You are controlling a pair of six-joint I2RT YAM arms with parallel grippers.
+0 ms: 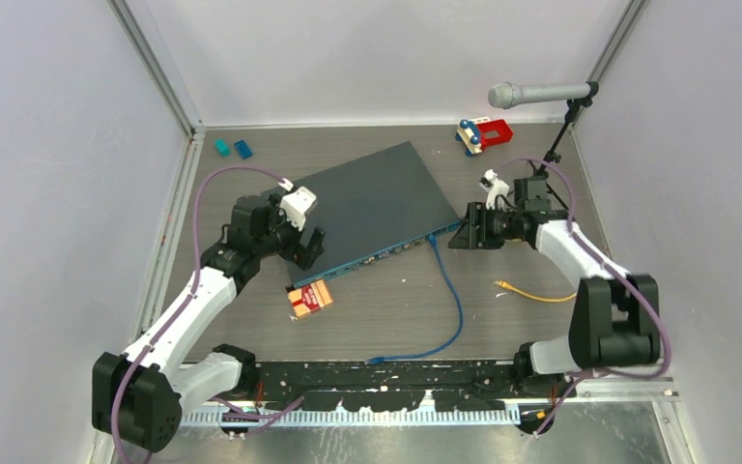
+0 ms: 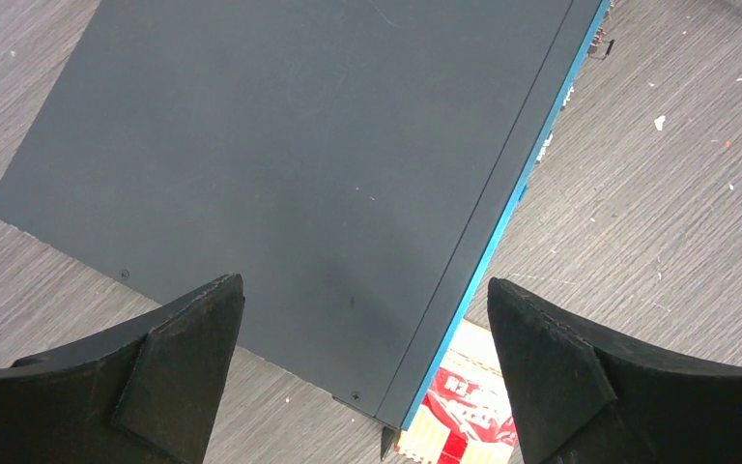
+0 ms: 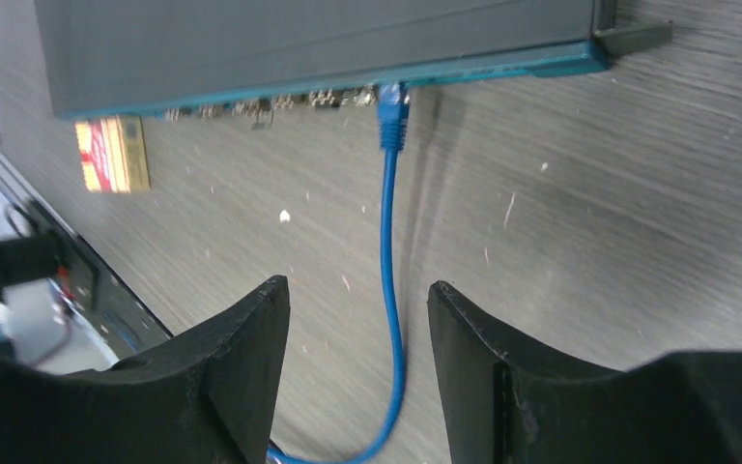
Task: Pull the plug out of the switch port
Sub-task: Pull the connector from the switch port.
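The switch (image 1: 375, 200) is a flat dark grey box with a teal front edge, lying askew mid-table. A blue plug (image 3: 391, 114) sits in a socket near the right end of its front edge (image 3: 328, 97), and its blue cable (image 1: 454, 309) runs toward the near edge. My left gripper (image 1: 307, 246) is open above the switch's near-left corner (image 2: 386, 406), touching nothing. My right gripper (image 1: 459, 235) is open just right of the switch's front corner; in its wrist view the cable (image 3: 391, 290) passes between the fingers (image 3: 242, 358), apart from both.
A red and yellow packet (image 1: 310, 298) lies by the switch's near-left corner. A yellow cable (image 1: 536, 293) lies at the right. A red toy (image 1: 483, 133) and two small blue blocks (image 1: 233, 148) are at the back. A microphone (image 1: 531, 94) on a stand is back right.
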